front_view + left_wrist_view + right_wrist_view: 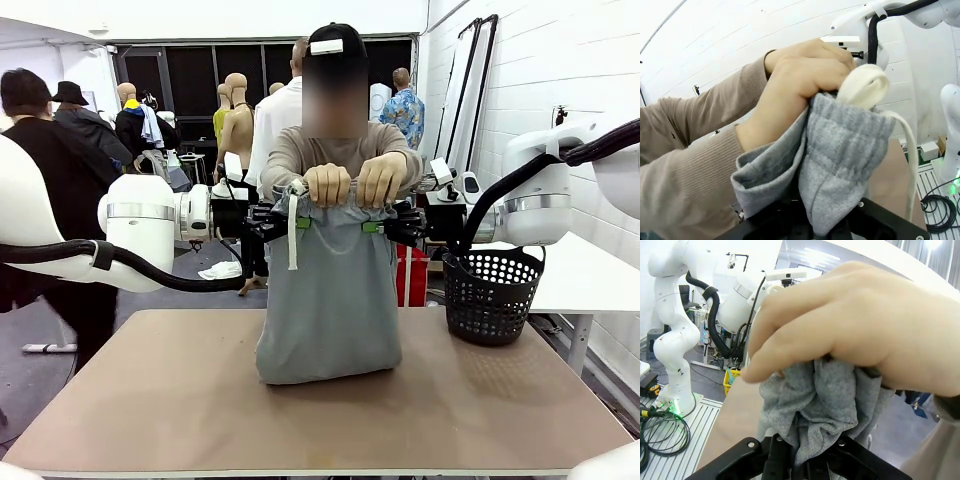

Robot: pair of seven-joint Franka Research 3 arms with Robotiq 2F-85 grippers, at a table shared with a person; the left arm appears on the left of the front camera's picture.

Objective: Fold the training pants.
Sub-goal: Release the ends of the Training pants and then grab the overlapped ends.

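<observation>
The light-grey training pants point(330, 300) hang upright over the table, their lower end smooth and flat. My left gripper point(300, 222) is shut on the waistband's left side, my right gripper point(374, 226) shut on its right side. Between them the person's two hands point(352, 183) grip the top of the waistband. A white drawstring point(292, 235) dangles down the left side. In the left wrist view the gathered waistband point(840, 160) rises from my jaws with the drawstring loop point(862, 85) under the person's hand point(800, 75). In the right wrist view bunched grey cloth point(820, 405) sits in my jaws below a hand point(855, 325).
A black perforated basket point(492, 295) stands on the table's right side, close to my right arm. The person stands at the far edge, directly behind the pants. Bystanders stand farther back at left. Bare brown tabletop lies in front of and left of the pants.
</observation>
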